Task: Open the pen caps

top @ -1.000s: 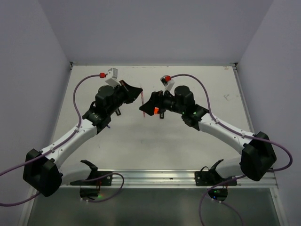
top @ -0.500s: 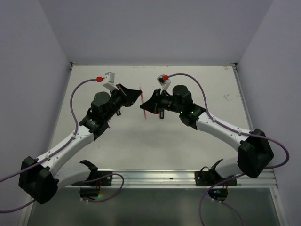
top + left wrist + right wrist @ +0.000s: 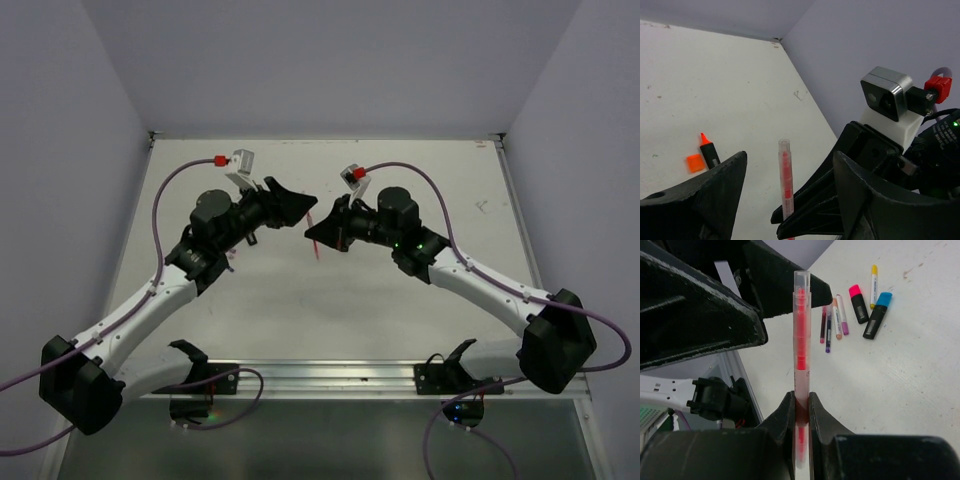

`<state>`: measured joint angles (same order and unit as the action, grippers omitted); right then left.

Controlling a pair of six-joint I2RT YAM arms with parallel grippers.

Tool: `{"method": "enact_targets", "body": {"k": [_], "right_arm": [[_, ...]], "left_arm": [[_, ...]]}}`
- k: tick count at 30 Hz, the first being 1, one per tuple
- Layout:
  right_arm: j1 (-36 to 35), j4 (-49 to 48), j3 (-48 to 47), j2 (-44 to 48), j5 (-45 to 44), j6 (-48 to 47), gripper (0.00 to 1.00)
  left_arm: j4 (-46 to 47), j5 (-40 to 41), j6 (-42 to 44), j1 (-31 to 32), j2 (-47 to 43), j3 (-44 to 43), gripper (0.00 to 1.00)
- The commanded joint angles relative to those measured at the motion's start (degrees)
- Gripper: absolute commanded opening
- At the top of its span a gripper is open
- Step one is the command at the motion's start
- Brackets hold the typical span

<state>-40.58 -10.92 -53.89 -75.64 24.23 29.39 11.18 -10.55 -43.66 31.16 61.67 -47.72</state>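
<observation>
Right jaws are clenched on a thin clear pen (image 3: 801, 330) with a see-through barrel and a red core inside it. They grip it low down, so it stands upright out of them. I can't tell whether the clear top end is a cap or just barrel.

Left jaws are released, spread wide either side of that pen's upper end without touching it. Both sets are held up off the surface (image 3: 450, 170).

Down on the surface, from the left wrist view, an orange cap (image 3: 694, 163) lies loose just beside a stubby black highlighter (image 3: 709, 150) with its orange tip bare.

From the right wrist view, a pink cap (image 3: 855, 290) and a blue cap (image 3: 884, 298) sit on their black highlighters, which lie side by side. A yellow cap (image 3: 873, 269) tops a thin white pen next to them, and a few thin pens (image 3: 832, 322) lie bunched nearby.
</observation>
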Motion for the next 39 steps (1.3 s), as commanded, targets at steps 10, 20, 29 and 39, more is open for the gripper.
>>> {"method": "enact_targets", "body": {"k": [10,20,29,39], "right_arm": [[-0.12,2.22,-0.95,2.25,5.92,-5.48,0.0],[-0.12,2.04,-1.39,2.42,6.01,-5.57,0.0],[-0.12,2.39,-2.19,2.25,5.83,-5.83,0.0],[-0.12,2.39,-3.06,2.16,5.3,-5.83,0.0]], "left_arm": [[-0.63,-16.52,4.11,-1.36,4.69,-7.82,0.56],[-2.21,-18.19,5.6,-1.36,5.39,-7.38,0.5],[-2.83,-18.46,6.66,-1.36,5.83,-7.12,0.41],[-2.3,-19.51,7.27,-1.36,6.36,-6.94,0.02]]}}
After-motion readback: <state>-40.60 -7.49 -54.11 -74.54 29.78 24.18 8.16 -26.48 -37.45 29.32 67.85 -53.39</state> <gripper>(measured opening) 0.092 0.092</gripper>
